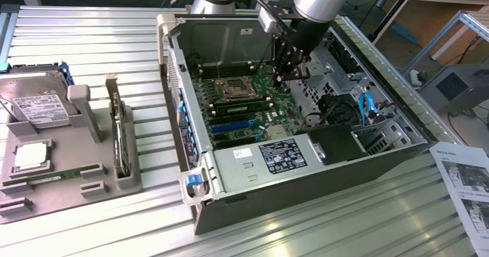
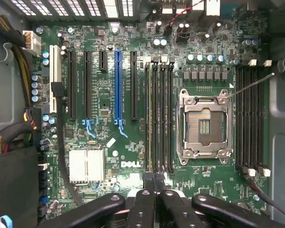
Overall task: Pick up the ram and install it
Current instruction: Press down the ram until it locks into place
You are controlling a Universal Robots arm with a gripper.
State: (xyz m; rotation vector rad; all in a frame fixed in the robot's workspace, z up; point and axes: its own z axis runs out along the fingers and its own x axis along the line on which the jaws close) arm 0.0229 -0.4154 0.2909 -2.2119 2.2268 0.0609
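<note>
My gripper [image 1: 280,78] hangs inside the open computer case [image 1: 397,105], low over the motherboard [image 2: 109,142], and it is shut with nothing visible between its fingers. In the wrist view the gripper [image 2: 154,184] sits at one end of the bank of long black memory slots [image 2: 160,118] beside the empty processor socket [image 2: 203,124]. A thin lighter strip [image 2: 148,118] runs along the outermost slot of that bank; I cannot tell whether it is a seated stick. A green ram stick [image 1: 55,174] lies flat in the grey tray [image 1: 77,197] at the exterior view's left.
The grey tray also holds a hard drive [image 1: 42,105], a square silver processor [image 1: 29,155] and an upright dark expansion card [image 1: 118,137]. A second bank of memory slots [image 2: 251,118] lies past the socket. Cables [image 1: 365,109] and the power supply [image 1: 279,154] crowd the case. A paper sheet [image 1: 468,182] lies at the right.
</note>
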